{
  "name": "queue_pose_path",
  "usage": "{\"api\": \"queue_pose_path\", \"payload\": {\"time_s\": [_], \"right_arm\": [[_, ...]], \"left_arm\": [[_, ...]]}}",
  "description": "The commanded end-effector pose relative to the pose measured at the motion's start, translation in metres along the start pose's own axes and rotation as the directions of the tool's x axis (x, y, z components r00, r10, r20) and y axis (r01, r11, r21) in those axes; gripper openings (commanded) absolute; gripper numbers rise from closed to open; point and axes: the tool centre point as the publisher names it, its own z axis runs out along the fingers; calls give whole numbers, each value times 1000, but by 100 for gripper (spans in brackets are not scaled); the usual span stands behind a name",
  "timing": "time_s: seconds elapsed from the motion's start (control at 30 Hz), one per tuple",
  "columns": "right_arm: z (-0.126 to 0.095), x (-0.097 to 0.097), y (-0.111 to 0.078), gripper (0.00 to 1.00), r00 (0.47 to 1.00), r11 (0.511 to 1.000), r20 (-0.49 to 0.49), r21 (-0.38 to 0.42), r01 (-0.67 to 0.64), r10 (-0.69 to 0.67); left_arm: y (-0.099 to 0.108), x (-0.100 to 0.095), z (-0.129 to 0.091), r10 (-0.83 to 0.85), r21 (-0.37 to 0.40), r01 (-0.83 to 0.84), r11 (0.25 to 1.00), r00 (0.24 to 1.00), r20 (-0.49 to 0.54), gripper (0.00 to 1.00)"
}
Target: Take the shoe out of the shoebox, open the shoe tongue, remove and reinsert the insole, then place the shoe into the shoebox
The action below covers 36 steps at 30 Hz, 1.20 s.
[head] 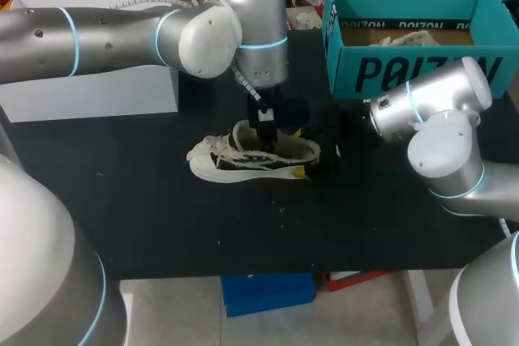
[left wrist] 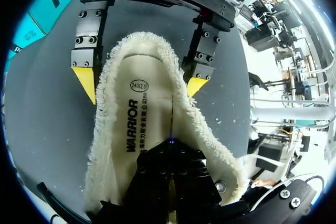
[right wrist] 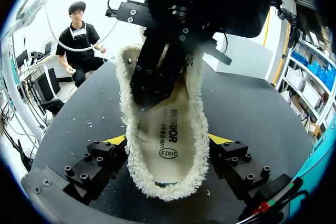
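Note:
A cream shoe (head: 243,161) with fleece lining lies on the black table (head: 162,200), toe to the left. My left gripper (head: 272,131) comes down from above into the shoe's mouth. In the left wrist view its black fingers are shut (left wrist: 170,148) with their tips on the printed insole (left wrist: 142,114), which lies flat. My right gripper (head: 324,155) is at the heel. Its yellow fingertips (right wrist: 118,140) press the fleece collar from both sides, around the shoe (right wrist: 168,145). The teal shoebox (head: 413,70) stands open at the back right.
A white box (head: 89,95) stands at the back left under my left arm. Pale stuffing (head: 405,38) lies inside the shoebox. The near half of the table is bare black surface.

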Motion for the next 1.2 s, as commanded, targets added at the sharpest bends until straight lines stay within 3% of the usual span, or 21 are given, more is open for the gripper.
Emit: {"api": "queue_pose_path", "payload": {"time_s": [0.03, 0.13, 0.17, 0.27, 0.37, 0.47, 0.73, 1.1, 1.2], "right_arm": [[1, -1, 1, 0, 1000, 1000, -1, 1, -1, 1], [1, -1, 1, 0, 1000, 1000, -1, 1, -1, 1], [1, -1, 1, 0, 1000, 1000, -1, 1, -1, 1], [1, -1, 1, 0, 1000, 1000, -1, 1, -1, 1], [1, -1, 1, 0, 1000, 1000, -1, 1, -1, 1], [1, -1, 1, 0, 1000, 1000, -1, 1, -1, 1], [1, -1, 1, 0, 1000, 1000, -1, 1, -1, 1], [1, -1, 1, 0, 1000, 1000, -1, 1, -1, 1], [1, -1, 1, 0, 1000, 1000, -1, 1, -1, 1]], "left_arm": [[2, 0, 9, -4, 20, 4, 1000, 1000, 8, 0], [3, 2, 6, 1, 38, -2, 999, 1000, 24, 1], [3, 2, 5, 3, 41, -4, 999, 1000, 31, 21], [4, 3, 4, 5, 44, -7, 999, 999, 43, 27], [6, 3, 5, 4, 41, -6, 999, 999, 50, 40], [7, 1, 6, 1, 36, -3, 999, 998, 56, 34], [8, -4, 11, -31, -34, 37, 999, 986, 162, 33], [18, -7, 23, -63, -108, 114, 988, 916, 397, 29], [22, -9, 28, -63, -132, 139, 982, 884, 463, 32]]}}
